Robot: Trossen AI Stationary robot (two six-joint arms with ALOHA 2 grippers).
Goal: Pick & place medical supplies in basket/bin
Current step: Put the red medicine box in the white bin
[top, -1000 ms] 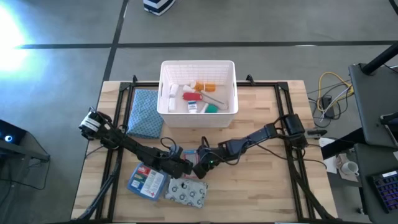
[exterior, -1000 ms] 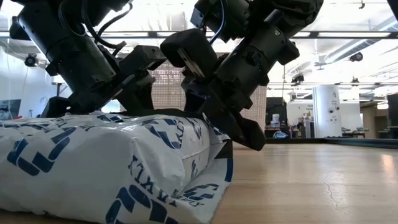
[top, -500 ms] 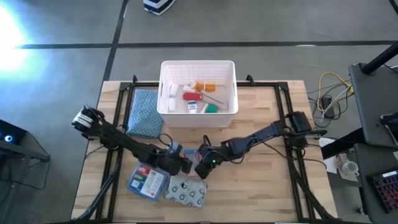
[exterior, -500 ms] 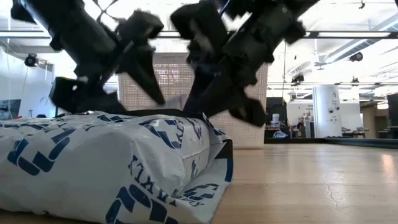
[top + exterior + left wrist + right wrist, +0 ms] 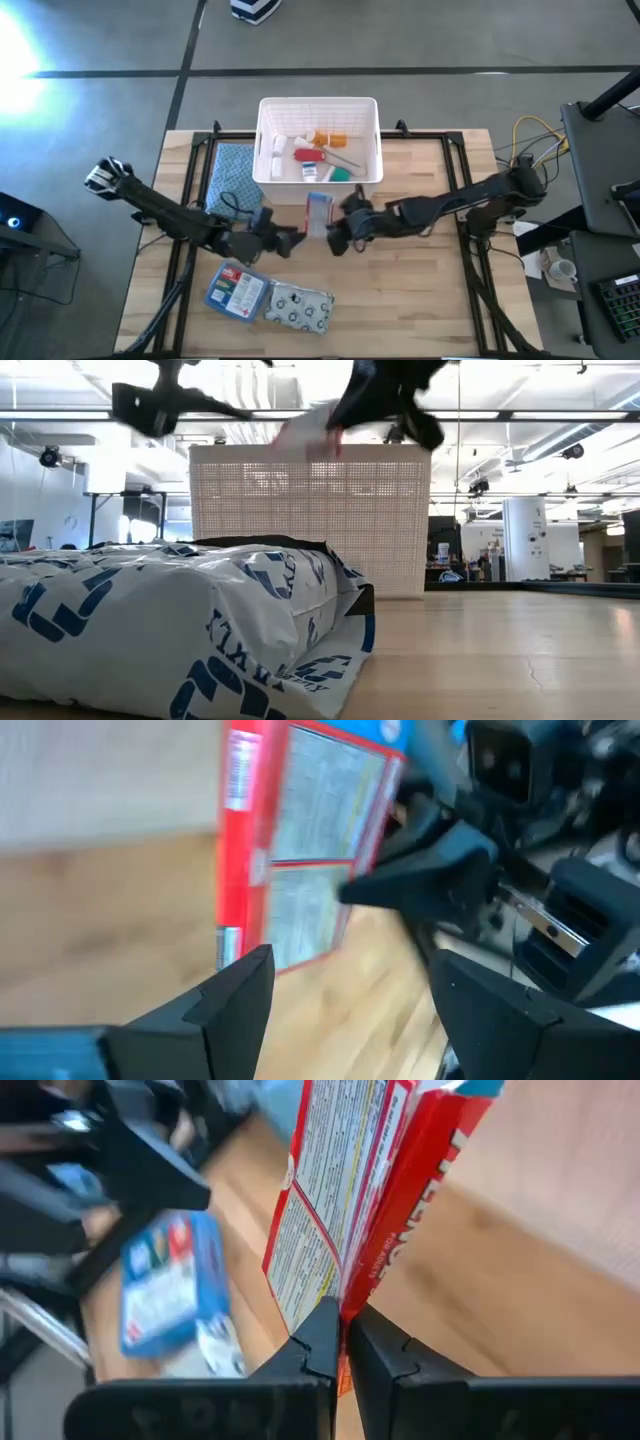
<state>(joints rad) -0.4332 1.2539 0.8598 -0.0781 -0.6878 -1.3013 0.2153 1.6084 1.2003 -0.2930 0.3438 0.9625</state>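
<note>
My right gripper [image 5: 337, 236] is shut on a red-white flat packet [image 5: 318, 212], held in the air just in front of the white slotted basket [image 5: 320, 110]. The basket holds pill bottles, a red tube and other small supplies. My left gripper [image 5: 287, 243] hovers open a little to the left of the packet, touching nothing. A blue flat packet [image 5: 238, 290] and a grey-white spotted pouch [image 5: 301, 308] lie flat on the table's near part. The low view shows the pouch [image 5: 170, 630] close up, with the packet [image 5: 305, 435] raised near the basket's top. My right gripper [image 5: 342, 1323] pinches the red-white packet between its two fingers at one short end [image 5: 335, 1285]. The fingers come from the table's right, slanting down. The packet is lifted clear of the table and stands on edge beyond the fingertips, pointing toward the basket.
A blue checked cloth [image 5: 233, 183] lies on the table left of the basket. The table's right half [image 5: 430, 290] is bare wood. Cables and a desk stand beyond the table's right edge.
My right gripper has risen from the table with the red-white packet and carried it toward the far edge, up to the basket's front wall. My left gripper has lifted off and risen nearly straight up. The blue packet and the pouch have stayed put.
</note>
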